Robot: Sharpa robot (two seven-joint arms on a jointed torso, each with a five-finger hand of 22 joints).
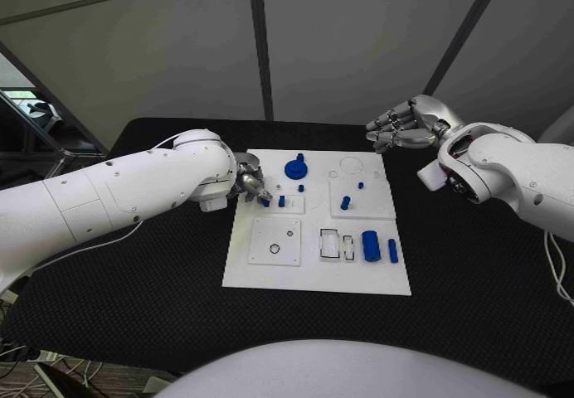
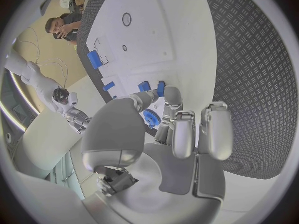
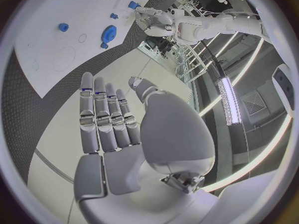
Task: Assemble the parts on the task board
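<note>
Left robot hand (image 1: 249, 184) pinches a small blue part (image 1: 265, 200) at the task board (image 1: 318, 278) frame-left edge; right robot hand (image 1: 405, 123) partly open, upper right.

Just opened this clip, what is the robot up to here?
It is assembling small blue parts on the white task board. The left hand is down at the board's left edge, its fingertips pinching a small blue peg. The right hand hovers off the far right corner, partly open, holding nothing. A blue gear stands near the far edge, and two blue cylinders lie at the right side of the board.
</note>
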